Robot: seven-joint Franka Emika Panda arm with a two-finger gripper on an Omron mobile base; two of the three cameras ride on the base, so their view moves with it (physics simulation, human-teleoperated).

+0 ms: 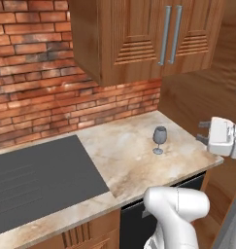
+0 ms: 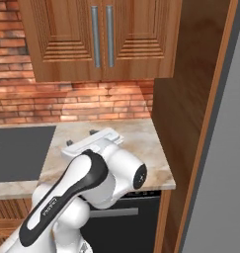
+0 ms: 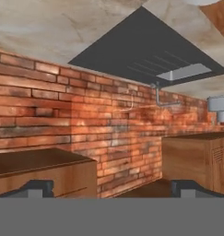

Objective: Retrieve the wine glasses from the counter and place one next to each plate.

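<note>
Left base view: wine glass [image 1: 159, 139] upright on counter [image 1: 124, 160] | right base view: arm hides it

wine glass [image 1: 159, 139]: 1 dark grey-blue translucent glass, rounded bowl, short stem, round foot
pose: upright
place: on the beige marbled tabletop [image 1: 124, 160], right of the dark sink, near the tabletop's right end

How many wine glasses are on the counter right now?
1. The wine glass stands upright on the counter, right of the sink and near the counter's right end.
</note>
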